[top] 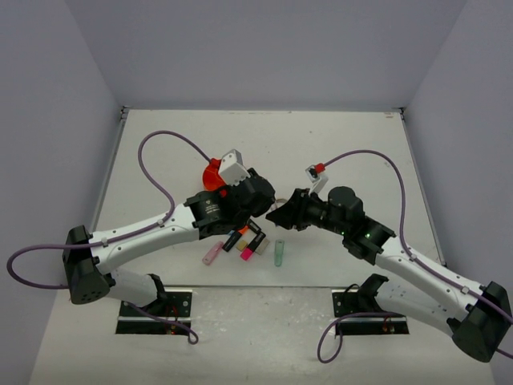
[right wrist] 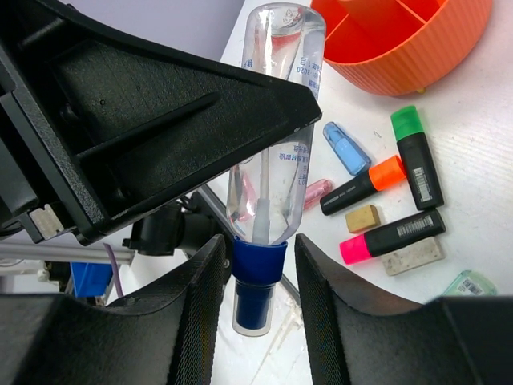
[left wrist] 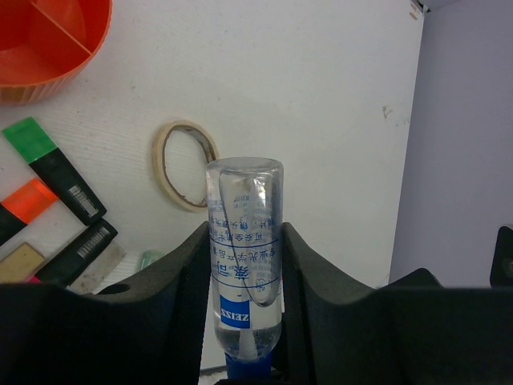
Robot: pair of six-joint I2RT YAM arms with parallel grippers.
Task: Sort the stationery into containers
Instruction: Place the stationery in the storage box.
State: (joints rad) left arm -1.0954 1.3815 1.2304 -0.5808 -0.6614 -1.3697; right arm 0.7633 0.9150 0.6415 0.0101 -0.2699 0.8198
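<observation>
A clear bottle [left wrist: 244, 200] is pinched by the left claw [left wrist: 244, 233]; its blue cap [right wrist: 258, 265] is flanked by the right claw [right wrist: 258, 245], whose hold cannot be told.

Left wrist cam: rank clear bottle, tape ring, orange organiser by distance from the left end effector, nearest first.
1. clear bottle: clamped in the left end effector, centre of view.
2. tape ring: flat on the table just beyond, slightly to the left.
3. orange organiser: far upper-left corner of the view.
</observation>
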